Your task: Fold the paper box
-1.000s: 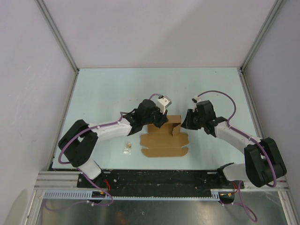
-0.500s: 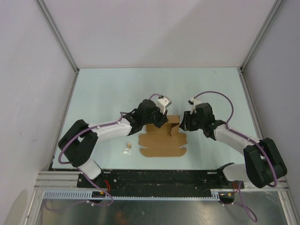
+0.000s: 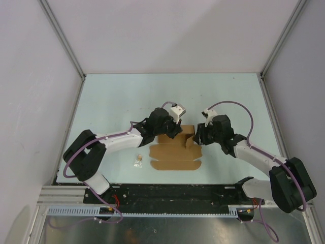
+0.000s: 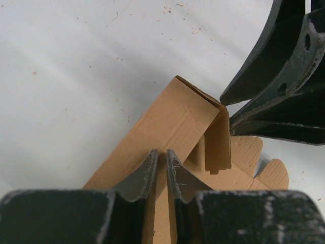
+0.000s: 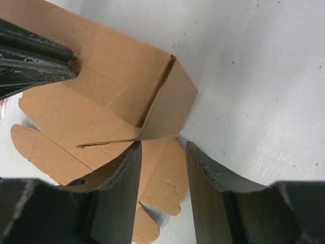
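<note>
The paper box is a half-folded brown cardboard sheet in the middle of the table. Its back wall stands upright, and a short side flap is bent round at the right end. My left gripper is shut on the top edge of that wall. At the box's right end my right gripper hangs open. A flat rounded flap lies below the gap between its fingers. Whether they touch the cardboard I cannot tell.
A tiny brown scrap lies on the pale table left of the box. White walls and metal rails enclose the table on three sides. In the left wrist view the right gripper's dark fingers sit close against the wall's far corner.
The right arm has moved left up to the box's right end and its jaws have widened. The left gripper has kept its hold; the box has shifted slightly left.
</note>
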`<state>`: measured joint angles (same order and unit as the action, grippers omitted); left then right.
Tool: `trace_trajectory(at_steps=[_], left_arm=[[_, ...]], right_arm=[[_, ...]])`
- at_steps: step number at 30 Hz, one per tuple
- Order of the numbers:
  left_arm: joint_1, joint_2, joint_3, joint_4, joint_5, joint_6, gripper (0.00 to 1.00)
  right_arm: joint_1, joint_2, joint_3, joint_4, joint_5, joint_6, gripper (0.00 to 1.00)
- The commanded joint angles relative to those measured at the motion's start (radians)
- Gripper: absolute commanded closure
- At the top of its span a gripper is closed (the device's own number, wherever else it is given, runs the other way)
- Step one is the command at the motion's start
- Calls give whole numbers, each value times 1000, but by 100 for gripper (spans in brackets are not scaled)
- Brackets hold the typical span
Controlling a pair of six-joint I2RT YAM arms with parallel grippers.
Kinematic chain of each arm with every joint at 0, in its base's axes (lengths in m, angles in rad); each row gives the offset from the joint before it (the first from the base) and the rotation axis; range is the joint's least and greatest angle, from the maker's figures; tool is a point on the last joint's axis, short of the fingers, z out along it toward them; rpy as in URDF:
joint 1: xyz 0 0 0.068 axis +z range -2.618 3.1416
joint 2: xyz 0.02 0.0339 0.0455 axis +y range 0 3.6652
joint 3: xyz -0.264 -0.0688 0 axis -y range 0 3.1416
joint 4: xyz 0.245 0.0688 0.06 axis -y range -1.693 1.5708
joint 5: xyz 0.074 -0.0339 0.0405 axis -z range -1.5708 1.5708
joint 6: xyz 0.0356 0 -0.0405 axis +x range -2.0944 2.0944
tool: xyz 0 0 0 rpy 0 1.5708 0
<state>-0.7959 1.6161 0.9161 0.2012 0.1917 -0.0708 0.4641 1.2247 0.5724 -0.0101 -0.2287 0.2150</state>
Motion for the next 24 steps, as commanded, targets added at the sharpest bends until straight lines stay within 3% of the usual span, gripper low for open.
trace_trajectory(at_steps=[1, 24], left_arm=[[3, -5, 3, 21, 26, 20, 83], [3, -12, 12, 20, 41, 19, 84]], right_arm=[[15, -19, -9, 61, -17, -25, 53], [93, 59, -26, 211, 54, -54, 51]])
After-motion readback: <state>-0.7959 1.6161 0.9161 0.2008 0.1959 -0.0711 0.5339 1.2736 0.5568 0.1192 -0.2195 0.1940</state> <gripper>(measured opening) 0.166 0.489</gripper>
